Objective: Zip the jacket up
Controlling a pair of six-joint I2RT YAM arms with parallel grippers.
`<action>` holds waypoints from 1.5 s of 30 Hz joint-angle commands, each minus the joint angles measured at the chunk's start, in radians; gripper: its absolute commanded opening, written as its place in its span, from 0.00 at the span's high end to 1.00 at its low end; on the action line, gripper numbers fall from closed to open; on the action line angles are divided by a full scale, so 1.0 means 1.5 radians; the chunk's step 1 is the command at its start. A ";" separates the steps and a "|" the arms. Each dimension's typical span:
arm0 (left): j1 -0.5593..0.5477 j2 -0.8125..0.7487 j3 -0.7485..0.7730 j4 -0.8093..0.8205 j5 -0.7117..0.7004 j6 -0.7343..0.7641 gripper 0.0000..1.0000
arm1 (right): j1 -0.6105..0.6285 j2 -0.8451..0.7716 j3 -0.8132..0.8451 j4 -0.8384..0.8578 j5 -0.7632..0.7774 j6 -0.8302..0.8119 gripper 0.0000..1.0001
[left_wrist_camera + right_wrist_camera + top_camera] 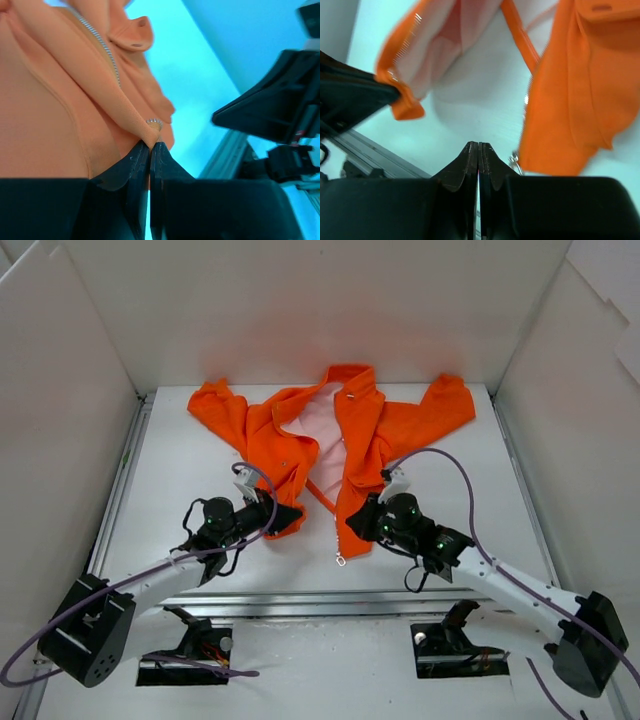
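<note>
Though unclear overhead, left fingers [136,167] pinch jacket [55,115] hem in wrist view.

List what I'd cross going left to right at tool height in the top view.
Left tool, shut on the jacket's hem corner → bare table between the front edges → right tool, shut on nothing.

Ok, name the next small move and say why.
Probably open the right gripper and close it on the zipper pull beside it: its jaws are shut on nothing, while the left gripper pinches the jacket at the opposite hem.
</note>
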 commanded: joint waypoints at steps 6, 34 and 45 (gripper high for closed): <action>0.016 -0.038 0.041 0.103 0.148 -0.008 1.00 | 0.061 0.011 -0.009 -0.162 0.092 0.009 0.95; 0.023 -0.097 0.025 0.024 0.121 0.047 1.00 | 0.095 0.350 0.133 -0.225 0.206 0.015 0.54; 0.029 -0.108 0.022 0.019 0.119 0.047 1.00 | 0.116 0.408 0.116 -0.213 0.228 0.060 0.70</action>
